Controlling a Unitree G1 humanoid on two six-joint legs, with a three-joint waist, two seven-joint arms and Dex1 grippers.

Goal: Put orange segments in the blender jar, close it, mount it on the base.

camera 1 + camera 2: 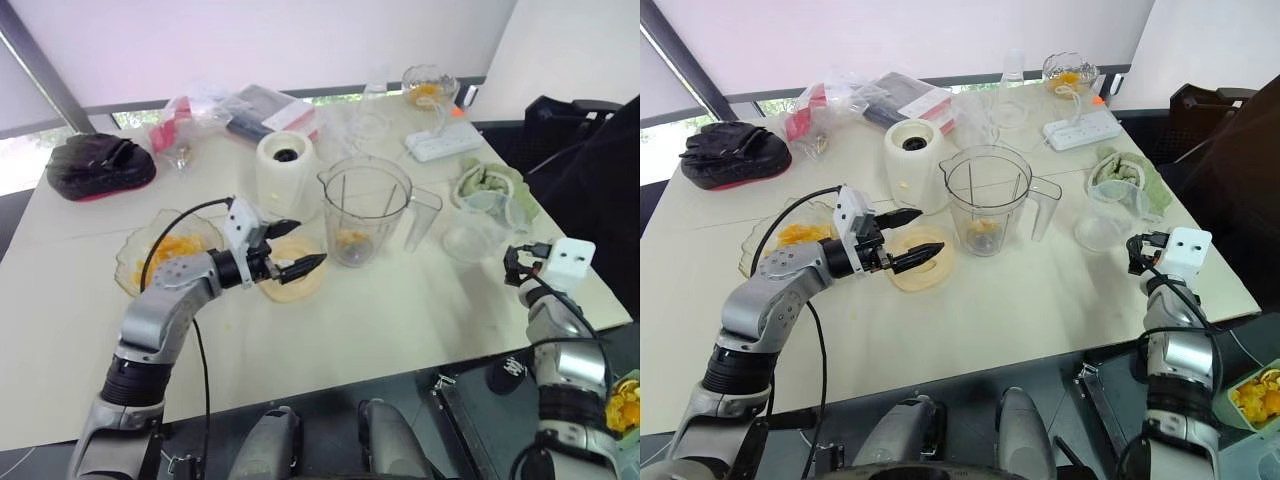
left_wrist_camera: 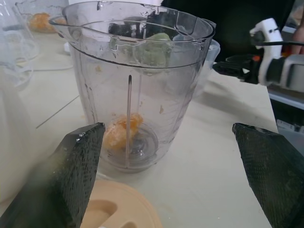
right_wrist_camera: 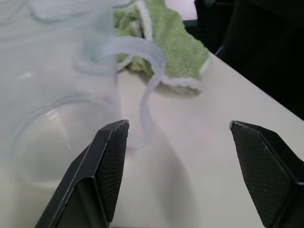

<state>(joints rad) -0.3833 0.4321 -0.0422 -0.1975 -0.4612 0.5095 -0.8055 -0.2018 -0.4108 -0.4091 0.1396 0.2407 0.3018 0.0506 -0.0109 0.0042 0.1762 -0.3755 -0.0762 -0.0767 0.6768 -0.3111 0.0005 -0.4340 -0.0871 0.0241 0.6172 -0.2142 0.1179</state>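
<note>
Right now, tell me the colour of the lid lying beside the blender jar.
Pale peach; the lid shows best in the right eye view.

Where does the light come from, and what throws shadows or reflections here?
Left eye view: light seems to come from the white blind behind the table. Left wrist view: pale reflections on the blender jar rim. Right wrist view: the clear jug casts a soft shadow.
</note>
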